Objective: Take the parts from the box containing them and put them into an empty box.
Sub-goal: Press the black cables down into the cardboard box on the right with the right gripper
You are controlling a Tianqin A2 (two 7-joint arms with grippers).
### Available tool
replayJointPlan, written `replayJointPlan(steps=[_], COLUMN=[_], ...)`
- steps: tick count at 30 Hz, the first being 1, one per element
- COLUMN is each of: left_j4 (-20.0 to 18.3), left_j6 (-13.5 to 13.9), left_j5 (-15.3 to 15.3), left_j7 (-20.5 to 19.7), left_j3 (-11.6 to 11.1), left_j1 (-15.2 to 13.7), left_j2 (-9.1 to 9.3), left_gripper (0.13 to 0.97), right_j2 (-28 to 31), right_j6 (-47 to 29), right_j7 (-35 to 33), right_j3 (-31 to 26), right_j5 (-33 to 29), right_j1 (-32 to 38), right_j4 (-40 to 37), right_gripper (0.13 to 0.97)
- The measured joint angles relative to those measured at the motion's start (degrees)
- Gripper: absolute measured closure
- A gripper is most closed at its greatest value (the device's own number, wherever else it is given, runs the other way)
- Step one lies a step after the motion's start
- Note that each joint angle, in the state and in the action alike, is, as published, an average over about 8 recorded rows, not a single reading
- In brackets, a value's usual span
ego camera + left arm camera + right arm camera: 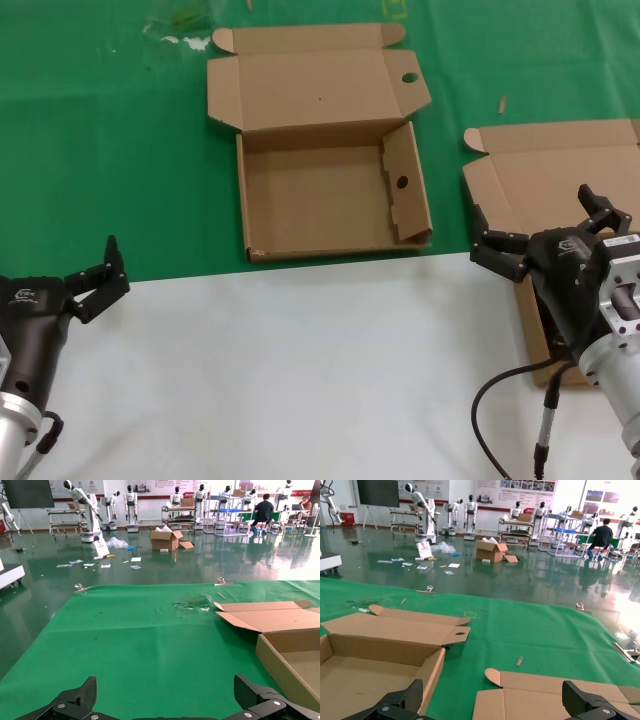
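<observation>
The empty box (330, 190) lies open at the middle of the green mat, with a round hole in a lid flap and one in a side flap; it also shows as the empty box (380, 655) and the empty box (287, 655). At the right edge lies the box containing the parts (560, 165), its plain lid (545, 695) folded back. The parts are hidden behind my right arm. My right gripper (535, 215) hangs open over that box's back edge and lid, holding nothing. Near the left table edge my left gripper (108, 272) is open and empty, over the white cloth.
A white cloth (300, 370) covers the near half of the table and a green mat (100, 150) the far half. My right arm's black cable (490, 400) loops over the cloth. Small scraps (180, 40) lie at the mat's far edge.
</observation>
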Motion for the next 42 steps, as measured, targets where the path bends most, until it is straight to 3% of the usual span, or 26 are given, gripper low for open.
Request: replayJointPlan(steps=[27,33,42], left_j4=[0.0,0.0,0.0], left_j6=[0.0,0.0,0.0], left_j5=[0.0,0.0,0.0], left_j7=[0.0,0.0,0.0], left_j3=[0.0,0.0,0.0], left_j1=[0.0,0.0,0.0], left_j2=[0.00,0.00,0.00], left_gripper=[0.132,0.132,0.132], right_j2=[1.2,7.0,23.1], right_j6=[0.4,2.6,1.5], right_j7=[0.3,1.2,3.5], right_j3=[-0.6,-3.4,-8.1], right_j5=[0.4,3.2,9.3], right_j1=[-0.1,-0.7,-5.8], right_j4=[-0.2,-0.3,5.8], right_gripper=[0.129,0.129,0.129])
